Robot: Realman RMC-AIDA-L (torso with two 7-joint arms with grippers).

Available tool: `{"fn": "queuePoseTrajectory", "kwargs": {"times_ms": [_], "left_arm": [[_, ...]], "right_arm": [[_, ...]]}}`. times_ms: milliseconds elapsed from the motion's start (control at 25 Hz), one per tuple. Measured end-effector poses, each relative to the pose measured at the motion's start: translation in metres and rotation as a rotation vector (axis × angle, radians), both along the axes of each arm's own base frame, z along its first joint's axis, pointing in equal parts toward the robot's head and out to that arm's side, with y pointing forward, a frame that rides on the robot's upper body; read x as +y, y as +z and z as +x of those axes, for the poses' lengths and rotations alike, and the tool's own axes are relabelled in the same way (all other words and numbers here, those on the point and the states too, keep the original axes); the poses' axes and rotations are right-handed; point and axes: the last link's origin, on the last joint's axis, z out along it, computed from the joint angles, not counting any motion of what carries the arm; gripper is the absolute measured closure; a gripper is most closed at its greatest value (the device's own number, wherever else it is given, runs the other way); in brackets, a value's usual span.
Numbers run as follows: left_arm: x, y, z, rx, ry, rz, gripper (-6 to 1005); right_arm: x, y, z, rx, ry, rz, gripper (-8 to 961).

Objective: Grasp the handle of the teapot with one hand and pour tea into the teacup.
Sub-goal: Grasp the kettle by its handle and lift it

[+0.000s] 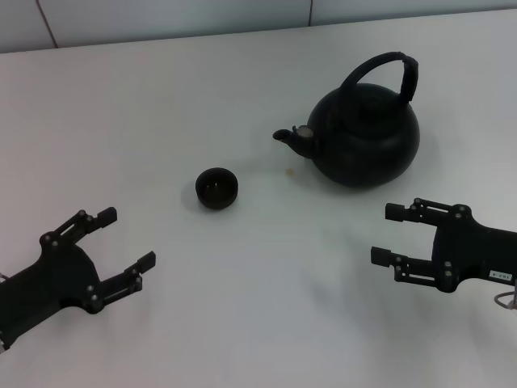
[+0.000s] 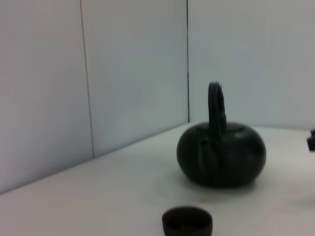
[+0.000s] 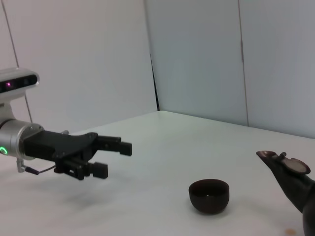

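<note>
A: What's on the white table (image 1: 242, 307), left to right?

B: Left gripper (image 1: 126, 239), spread wide. Then the teacup (image 1: 216, 187). Then the teapot (image 1: 365, 136), spout facing the cup, handle (image 1: 386, 73) arching spout-to-back. Right gripper (image 1: 388, 234), also spread wide, holding nothing.

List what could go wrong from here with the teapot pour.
1. The handle stands upright as a thin hoop; the open right gripper, nearest the teapot, may close off-centre so the pot swings.
2. The teacup is small and sits apart from the spout; tea could miss it.
3. The open left gripper hovers near the cup and could knock it.
</note>
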Motion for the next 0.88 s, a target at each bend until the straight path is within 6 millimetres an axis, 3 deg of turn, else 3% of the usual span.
{"fn": "queuePoseTrajectory", "kwargs": {"times_ms": [640, 880], "left_arm": [[0.000, 0.003, -0.005, 0.059, -0.023, -0.022, 140], [0.001, 0.003, -0.004, 0.060, -0.027, -0.024, 140]], "right_arm": [[-0.004, 0.001, 0.003, 0.013, -0.024, 0.022, 232], [-0.012, -0.007, 0.003, 0.101, -0.059, 0.136, 232]]}}
